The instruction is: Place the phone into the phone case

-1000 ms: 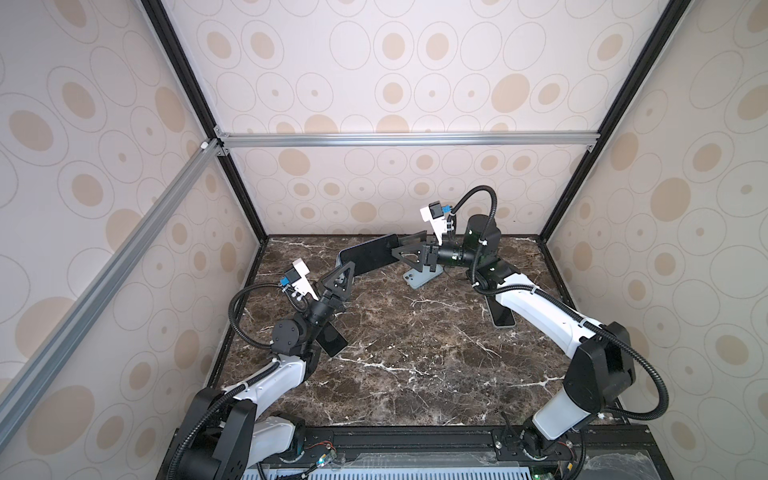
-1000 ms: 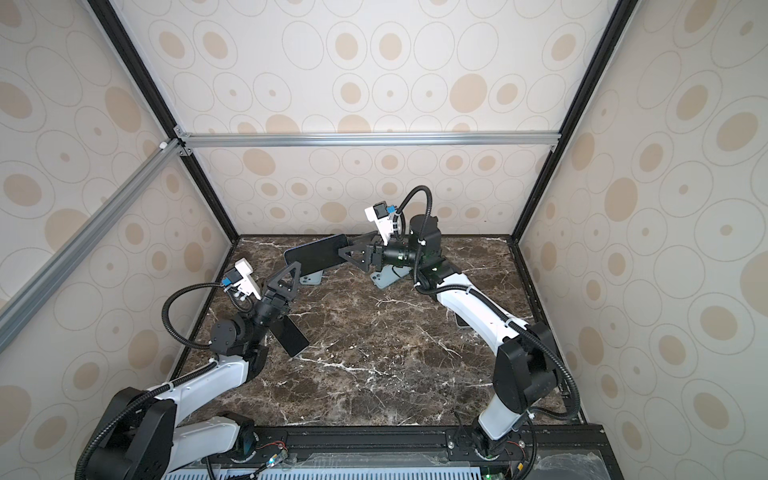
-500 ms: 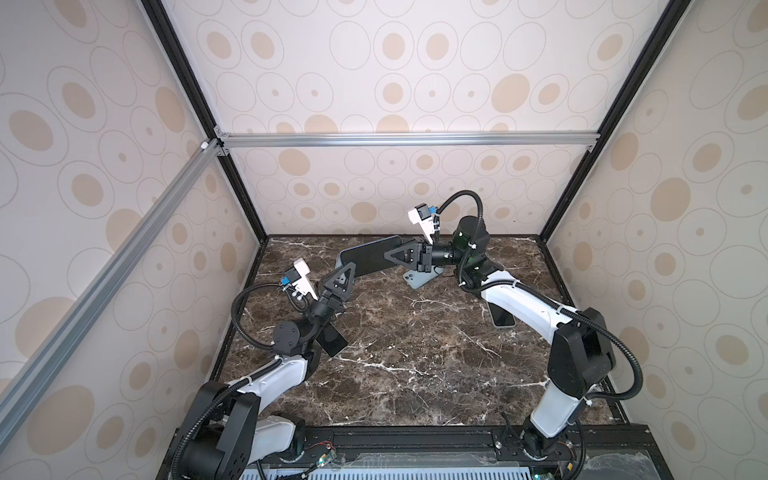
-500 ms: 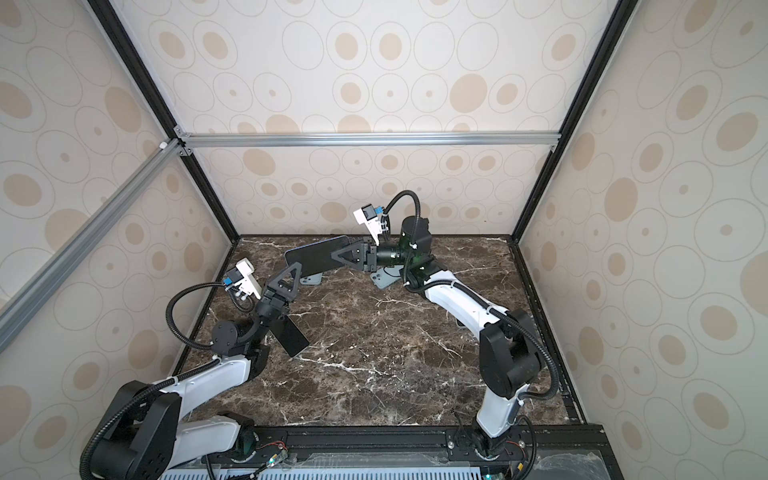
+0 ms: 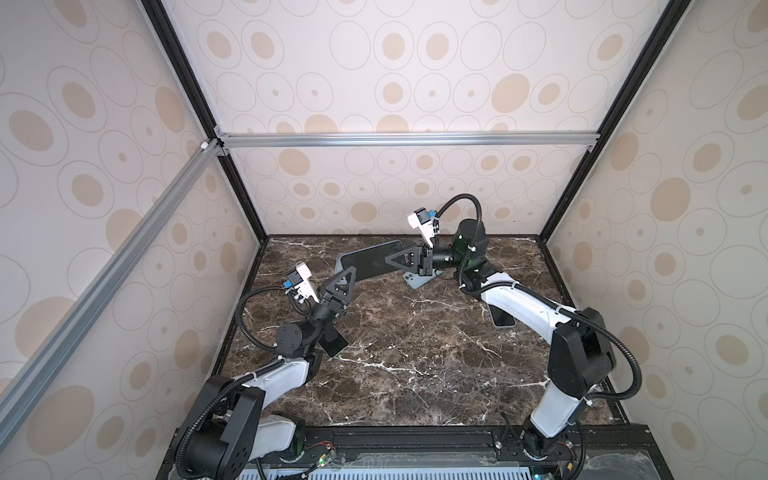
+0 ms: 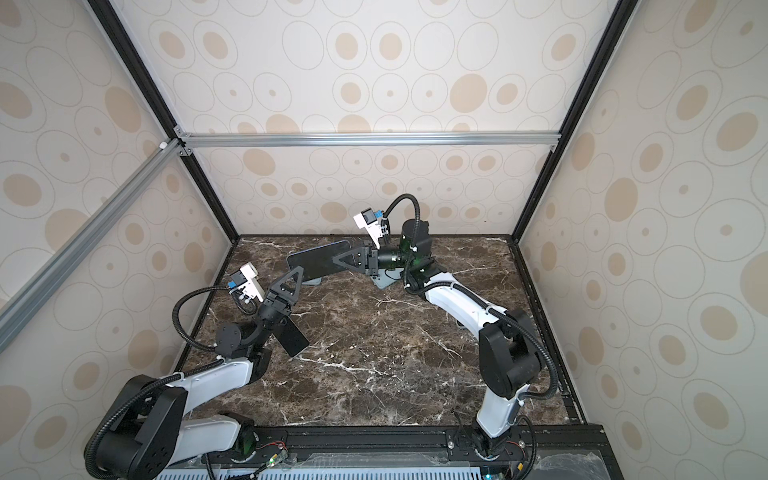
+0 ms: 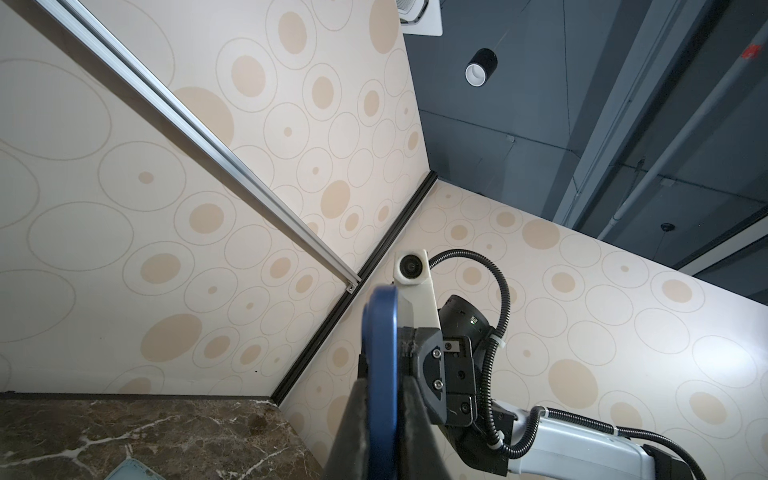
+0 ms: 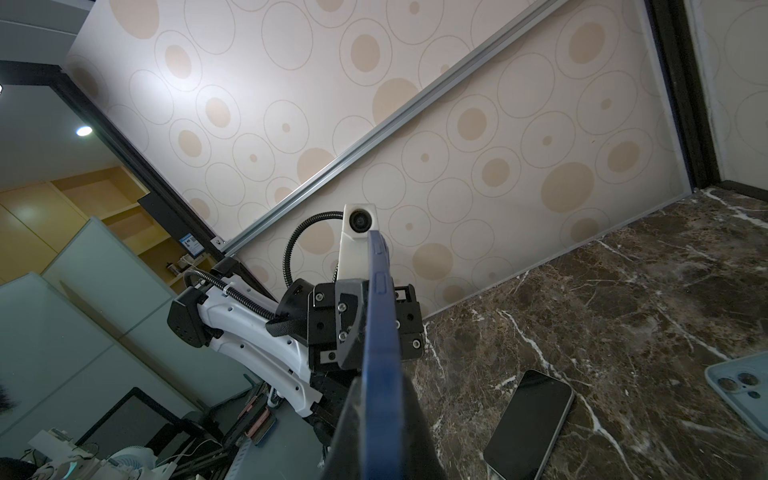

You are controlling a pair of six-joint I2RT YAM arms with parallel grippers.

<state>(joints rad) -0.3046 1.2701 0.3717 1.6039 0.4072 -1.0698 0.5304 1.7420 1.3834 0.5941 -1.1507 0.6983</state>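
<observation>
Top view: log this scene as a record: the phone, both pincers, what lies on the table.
phone: dark screen, blue rim, held in the air
left pincer: shut on one end of it
right pincer: shut on the other end
phone case: pale blue, on the table near the right pincer
second phone: on the table by left arm
third phone: partly under the right arm

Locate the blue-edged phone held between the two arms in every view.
Top view: blue-edged phone, raised, back centre-left.
Top view: blue-edged phone, likewise back centre-left.
Left wrist: blue-edged phone edge-on, lower middle.
Right wrist: blue-edged phone edge-on, lower middle.
Shared landmark: marble tabletop.
</observation>
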